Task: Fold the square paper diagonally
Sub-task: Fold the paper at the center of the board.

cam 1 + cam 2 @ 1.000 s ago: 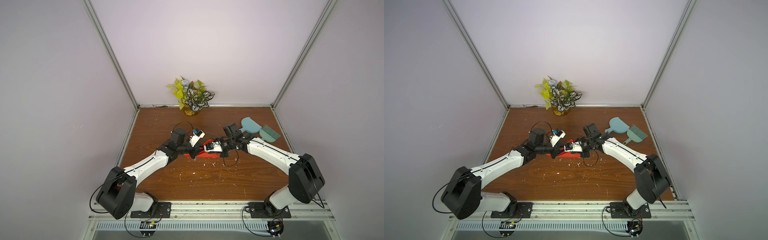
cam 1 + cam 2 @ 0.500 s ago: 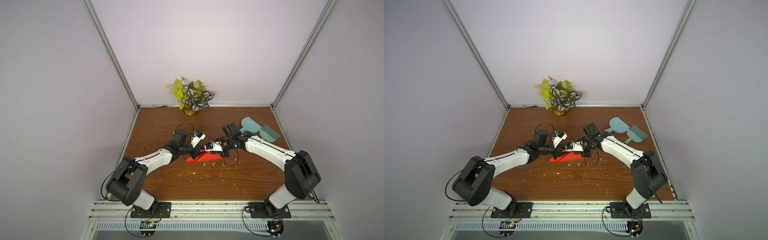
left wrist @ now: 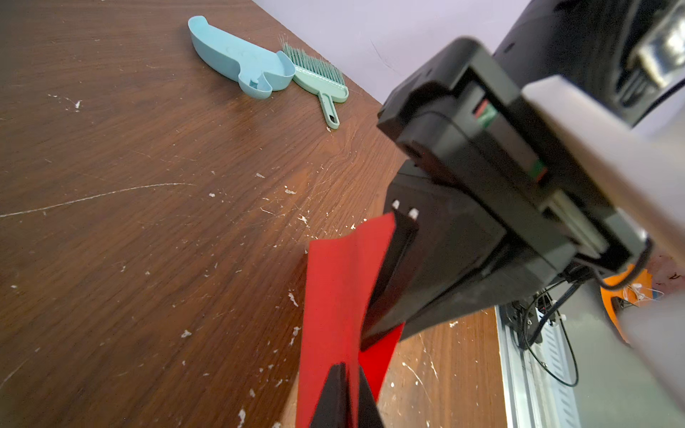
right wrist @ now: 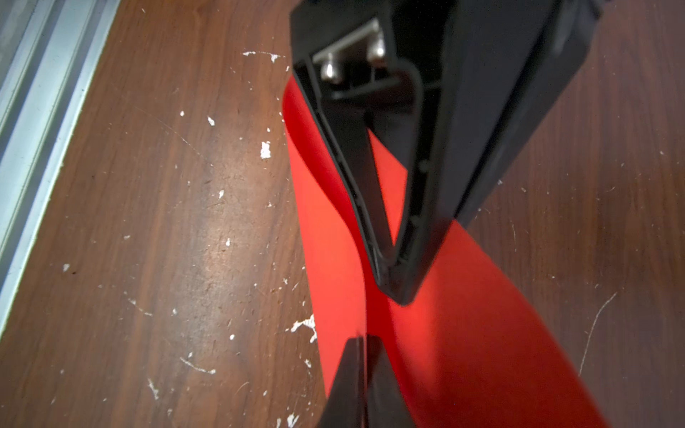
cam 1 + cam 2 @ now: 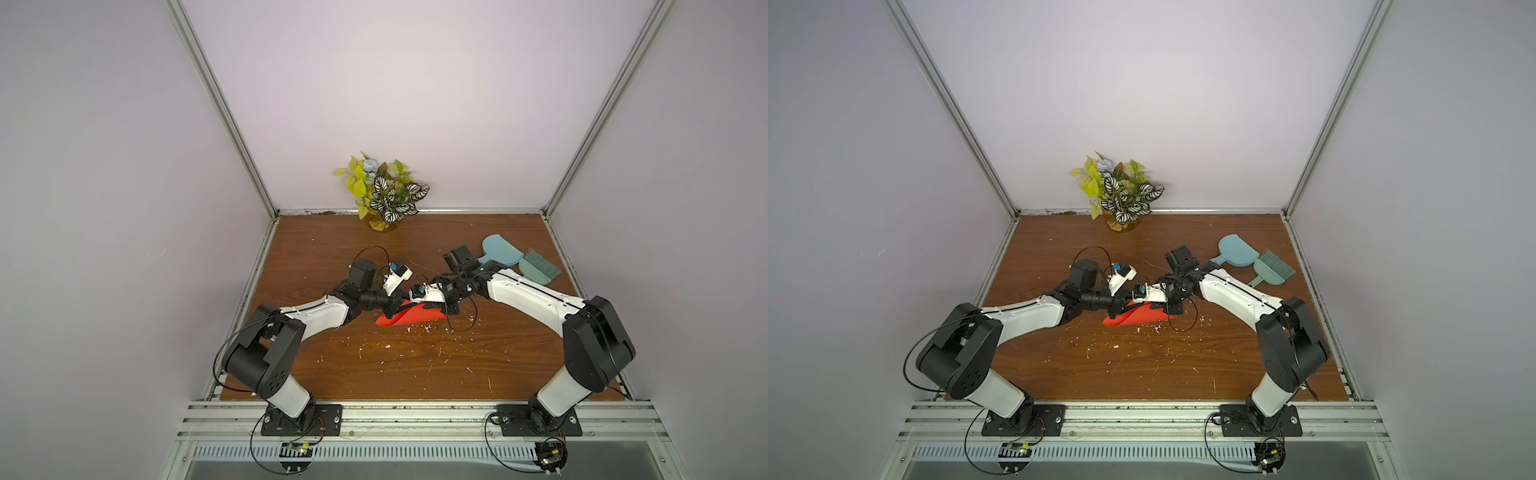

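Note:
The square paper is bright red-orange and sits mid-table, bowed over on itself with its top edge lifted off the wood. My left gripper is shut on one edge of the paper, with a thin strip of red pinched between its fingers. From the opposite side my right gripper is shut on the paper too. The two grippers' tips nearly meet over the sheet. Part of the paper is hidden under both grippers.
A light blue dustpan and a green hand brush lie at the back right. A potted plant stands against the back wall. White crumbs are scattered on the wooden table in front of the paper.
The left arm has lowered its gripper a little. The paper has come down with it.

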Controlling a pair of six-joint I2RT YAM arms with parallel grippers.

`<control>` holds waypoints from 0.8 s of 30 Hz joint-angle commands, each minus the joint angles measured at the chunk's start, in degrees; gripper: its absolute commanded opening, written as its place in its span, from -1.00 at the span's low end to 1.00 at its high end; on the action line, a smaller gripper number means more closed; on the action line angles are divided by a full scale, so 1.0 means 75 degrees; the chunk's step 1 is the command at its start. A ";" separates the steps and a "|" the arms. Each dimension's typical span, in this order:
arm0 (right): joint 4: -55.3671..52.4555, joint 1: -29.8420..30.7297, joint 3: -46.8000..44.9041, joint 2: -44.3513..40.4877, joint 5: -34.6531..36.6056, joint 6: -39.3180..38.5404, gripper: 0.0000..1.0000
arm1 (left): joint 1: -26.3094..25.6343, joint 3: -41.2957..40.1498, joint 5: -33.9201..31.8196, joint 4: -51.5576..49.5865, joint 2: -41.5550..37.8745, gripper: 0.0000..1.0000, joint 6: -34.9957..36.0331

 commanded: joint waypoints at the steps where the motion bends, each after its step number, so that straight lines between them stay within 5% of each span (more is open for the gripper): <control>1: -0.0222 -0.0021 0.0328 0.0126 0.0048 0.0055 -0.86 | 0.0075 -0.0018 0.0256 0.0312 0.0048 -0.78 -0.0071; 24: -0.0228 -0.0058 0.0636 0.0243 0.0054 0.0161 -0.85 | 0.0072 0.0121 0.0134 0.0098 0.0066 -0.59 0.0009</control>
